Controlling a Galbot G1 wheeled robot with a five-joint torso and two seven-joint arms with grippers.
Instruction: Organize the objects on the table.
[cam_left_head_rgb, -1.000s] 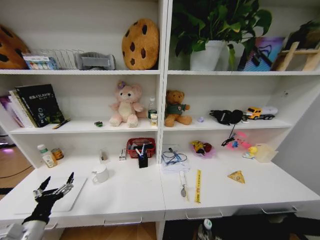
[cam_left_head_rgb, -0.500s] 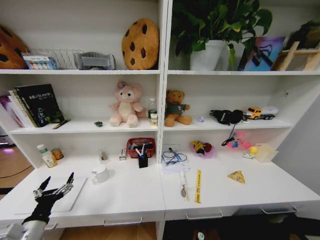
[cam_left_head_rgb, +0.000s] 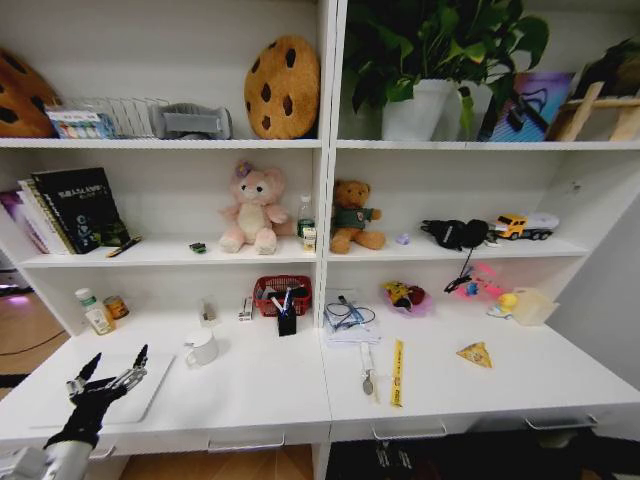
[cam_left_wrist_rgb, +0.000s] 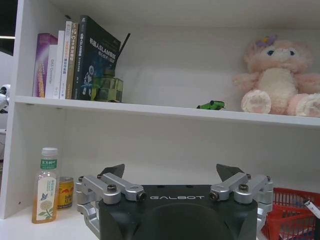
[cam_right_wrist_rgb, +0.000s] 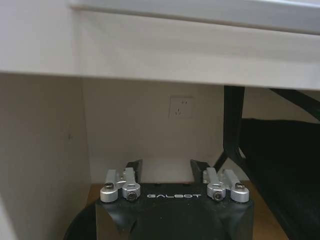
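Both our grippers are spread and empty: left gripper (cam_left_head_rgb: 108, 377) over the white board (cam_left_head_rgb: 105, 392), right gripper (cam_right_wrist_rgb: 166, 165) below the table (cam_left_head_rgb: 300, 395). Nothing is sorted; we judge a first pick is needed.

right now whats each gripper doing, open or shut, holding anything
left gripper: open, empty, over the table's left end.
right gripper: open, empty, below the tabletop.

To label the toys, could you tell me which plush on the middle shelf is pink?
The left one, a pale pink plush with a purple flower on its head. The one to its right, past the divider, is a brown bear in a green top.
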